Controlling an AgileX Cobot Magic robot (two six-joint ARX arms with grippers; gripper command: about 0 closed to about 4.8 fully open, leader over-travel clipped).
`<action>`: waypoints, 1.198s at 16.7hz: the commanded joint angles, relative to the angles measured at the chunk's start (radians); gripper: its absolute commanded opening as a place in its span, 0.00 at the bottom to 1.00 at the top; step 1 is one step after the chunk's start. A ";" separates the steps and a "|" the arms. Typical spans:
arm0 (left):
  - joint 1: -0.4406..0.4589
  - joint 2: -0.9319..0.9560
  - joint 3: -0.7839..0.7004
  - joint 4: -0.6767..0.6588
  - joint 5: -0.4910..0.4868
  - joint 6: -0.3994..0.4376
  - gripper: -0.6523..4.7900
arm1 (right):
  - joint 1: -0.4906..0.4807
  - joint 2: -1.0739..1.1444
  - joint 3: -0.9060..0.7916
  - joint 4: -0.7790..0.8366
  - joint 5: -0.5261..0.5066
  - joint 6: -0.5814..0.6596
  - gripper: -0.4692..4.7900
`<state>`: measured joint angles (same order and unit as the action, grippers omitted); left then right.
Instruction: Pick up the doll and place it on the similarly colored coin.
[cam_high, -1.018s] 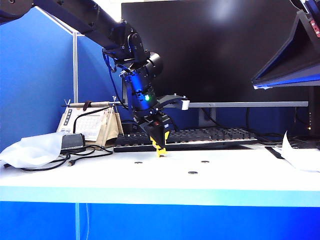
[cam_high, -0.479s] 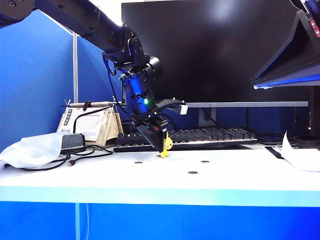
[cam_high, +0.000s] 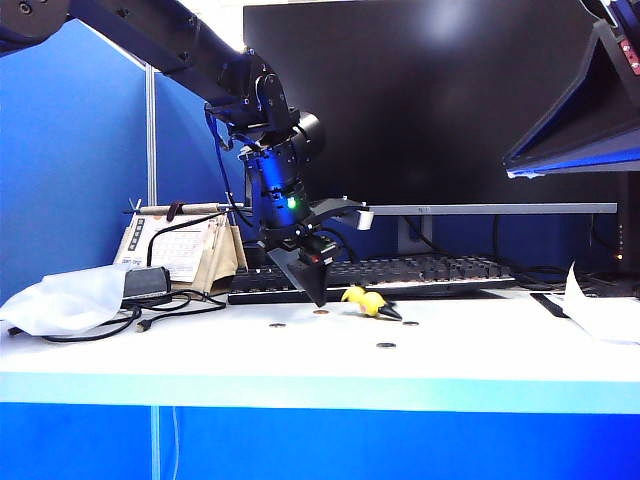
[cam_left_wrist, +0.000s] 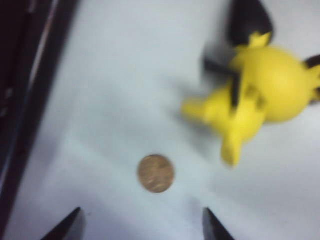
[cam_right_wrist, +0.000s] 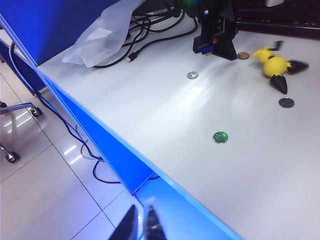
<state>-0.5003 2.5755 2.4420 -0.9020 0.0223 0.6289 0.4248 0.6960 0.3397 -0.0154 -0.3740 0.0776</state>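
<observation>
Your exterior view level at the table (cam_high: 200, 355) edge; wrist views looking down, all sharing the doll (cam_high: 367, 302).

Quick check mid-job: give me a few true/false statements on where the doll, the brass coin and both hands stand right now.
1. The doll stands upright on the coin. False: it lies tipped over on the table beside the coin.
2. The left hand holds nothing. True.
3. The coin is bare, below the left hand's open fingers. True.
4. The right hand hovers over the doll. False: it hangs off the table's front edge, jaws together.
</observation>
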 joint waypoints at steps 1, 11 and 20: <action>0.000 -0.021 0.008 0.032 0.014 -0.032 0.71 | 0.002 -0.002 0.004 0.020 0.002 -0.003 0.15; -0.130 -0.030 0.009 0.256 0.086 -0.106 0.75 | 0.002 -0.002 0.003 0.017 0.001 -0.003 0.15; -0.114 0.024 0.009 0.140 0.066 -0.117 0.75 | 0.002 -0.002 -0.001 0.015 -0.010 -0.002 0.15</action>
<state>-0.6151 2.5984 2.4466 -0.7704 0.0860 0.5186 0.4252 0.6964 0.3370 -0.0166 -0.3824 0.0776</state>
